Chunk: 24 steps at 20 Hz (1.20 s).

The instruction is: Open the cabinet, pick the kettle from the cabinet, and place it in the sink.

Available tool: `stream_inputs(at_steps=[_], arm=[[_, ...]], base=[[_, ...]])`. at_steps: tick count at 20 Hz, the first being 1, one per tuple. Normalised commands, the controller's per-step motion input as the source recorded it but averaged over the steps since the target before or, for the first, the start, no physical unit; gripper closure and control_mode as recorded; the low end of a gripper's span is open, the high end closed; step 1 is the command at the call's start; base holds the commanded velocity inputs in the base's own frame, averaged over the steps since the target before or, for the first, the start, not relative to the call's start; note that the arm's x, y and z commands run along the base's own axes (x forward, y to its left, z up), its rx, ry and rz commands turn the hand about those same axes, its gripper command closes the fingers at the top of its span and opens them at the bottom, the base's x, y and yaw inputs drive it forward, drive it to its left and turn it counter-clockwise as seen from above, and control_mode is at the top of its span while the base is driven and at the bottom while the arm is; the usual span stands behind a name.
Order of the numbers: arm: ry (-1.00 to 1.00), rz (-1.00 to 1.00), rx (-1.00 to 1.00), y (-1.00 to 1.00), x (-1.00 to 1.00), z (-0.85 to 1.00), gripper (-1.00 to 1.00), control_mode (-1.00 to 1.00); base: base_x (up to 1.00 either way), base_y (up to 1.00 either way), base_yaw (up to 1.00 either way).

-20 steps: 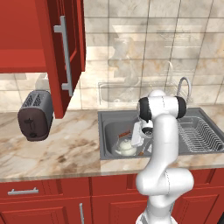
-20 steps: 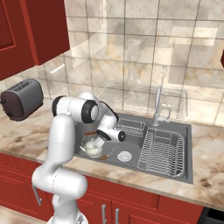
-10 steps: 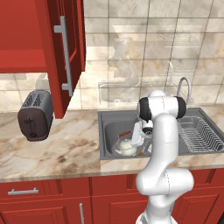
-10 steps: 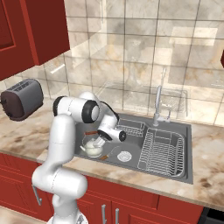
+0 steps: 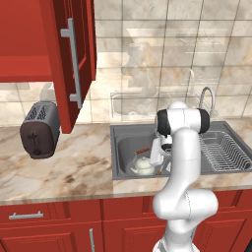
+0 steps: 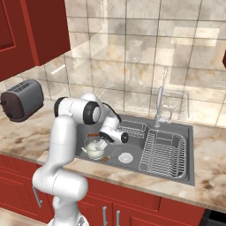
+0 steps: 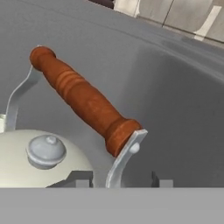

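Cream kettle (image 7: 39,162) sits in the sink (image 5: 125,142); the gripper (image 7: 119,181) stands part-open around its handle, gripping nothing. Placing step; next, lift clear.

glossy white arm (image 5: 182,162), dark joint bands

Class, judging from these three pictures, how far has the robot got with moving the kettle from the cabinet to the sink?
Done: the cabinet door stands open, and the kettle sits upright in the sink basin. In hand: the gripper hangs beside the kettle's handle, fingertips on either side of one handle strut; whether it grips cannot be told. Left: perhaps only pulling the arm clear.
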Motion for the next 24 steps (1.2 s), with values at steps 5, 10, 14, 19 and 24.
stream_inputs(at_steps=[5, 10, 14, 19, 24], arm=[[0.0, 0.0, -0.02, -0.09, -0.19, -0.15, -1.0, -1.0], [0.0, 0.0, -0.02, -0.11, -0.18, -0.09, -1.0, -1.0], [0.03, 0.0, -0.03, -0.15, -0.22, -0.05, -1.0, -1.0], [0.07, 0.0, -0.06, -0.15, -0.22, -0.05, -1.0, -1.0], [0.16, -0.04, -0.06, -0.07, -0.21, -0.01, -1.0, -1.0]], base=[[0.0, 0.0, 0.0], [0.0, 0.0, 0.0], [0.0, 0.0, 0.0], [0.0, 0.0, 0.0], [0.0, 0.0, 0.0]])
